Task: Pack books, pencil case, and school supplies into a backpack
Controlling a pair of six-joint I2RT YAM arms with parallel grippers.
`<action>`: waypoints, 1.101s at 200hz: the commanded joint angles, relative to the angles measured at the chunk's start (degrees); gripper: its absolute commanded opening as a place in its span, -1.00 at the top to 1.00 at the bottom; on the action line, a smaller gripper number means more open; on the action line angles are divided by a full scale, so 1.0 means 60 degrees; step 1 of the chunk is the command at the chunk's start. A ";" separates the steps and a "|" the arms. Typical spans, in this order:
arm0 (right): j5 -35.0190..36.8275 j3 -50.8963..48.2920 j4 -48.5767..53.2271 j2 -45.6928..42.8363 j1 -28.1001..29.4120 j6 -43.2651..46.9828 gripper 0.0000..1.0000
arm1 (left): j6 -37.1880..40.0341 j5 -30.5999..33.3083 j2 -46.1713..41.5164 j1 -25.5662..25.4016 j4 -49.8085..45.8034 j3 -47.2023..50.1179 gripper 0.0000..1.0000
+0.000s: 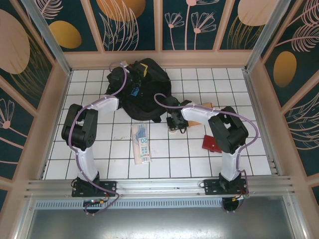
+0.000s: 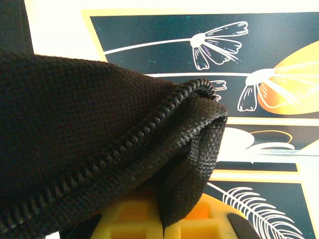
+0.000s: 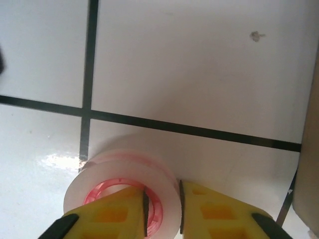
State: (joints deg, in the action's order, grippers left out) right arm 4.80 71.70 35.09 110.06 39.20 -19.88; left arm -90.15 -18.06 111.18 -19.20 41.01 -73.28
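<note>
The black backpack (image 1: 144, 92) lies at the back of the table. My left gripper (image 1: 141, 72) is at its top, shut on a fold of its black fabric (image 2: 199, 164) beside the zip, with the yellow pads (image 2: 124, 219) meeting under it (image 2: 165, 226). My right gripper (image 1: 174, 125) is down on the tiles in front of the backpack, closing on the wall of a white disc with a pink-red core (image 3: 117, 172): one finger is inside the core, the other outside (image 3: 162, 211). The pencil case (image 1: 142, 144) lies mid-table. The dark red book (image 1: 211, 143) is at the right, and the orange-brown book (image 1: 205, 105) is partly hidden behind my right arm.
White tiled table with a raised wooden rim (image 1: 159, 59) and patterned walls all round. A brownish edge (image 3: 310, 169) shows just right of my right gripper. Bare tiles (image 1: 169, 159) lie between the pencil case and the dark red book.
</note>
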 commanded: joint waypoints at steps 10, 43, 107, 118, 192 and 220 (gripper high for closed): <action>0.0242 -0.0346 0.0556 0.0186 -0.0022 0.0111 0.82 | -0.0107 -0.0181 -0.0278 -0.0052 0.0650 0.0010 1.00; -0.0002 -0.0722 -0.0188 -0.1181 -0.0019 -0.0253 0.90 | -0.0107 -0.0226 -0.0259 -0.0052 0.0635 -0.0001 1.00; -0.0497 -0.0265 -0.3071 -0.3710 -0.0087 -0.1461 0.91 | -0.0246 -0.0252 -0.0233 -0.0052 0.0564 -0.0150 1.00; -0.0415 -0.0164 -0.3620 -0.3634 -0.0149 -0.1664 0.91 | -0.0259 -0.0257 -0.0232 -0.0052 0.0561 -0.0158 1.00; 0.0006 0.2231 -0.3637 -0.0817 -0.0249 -0.1999 0.94 | -0.0181 -0.0242 -0.0252 -0.0058 0.0382 -0.0202 1.00; 0.0037 0.0936 -0.3308 -0.1955 -0.0209 -0.1595 0.82 | -0.0151 -0.0336 -0.0277 -0.0054 0.0273 -0.0239 1.00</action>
State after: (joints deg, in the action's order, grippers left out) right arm 3.49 81.97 13.85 105.41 37.98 -30.76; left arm -90.35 -18.31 111.18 -19.20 40.91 -73.28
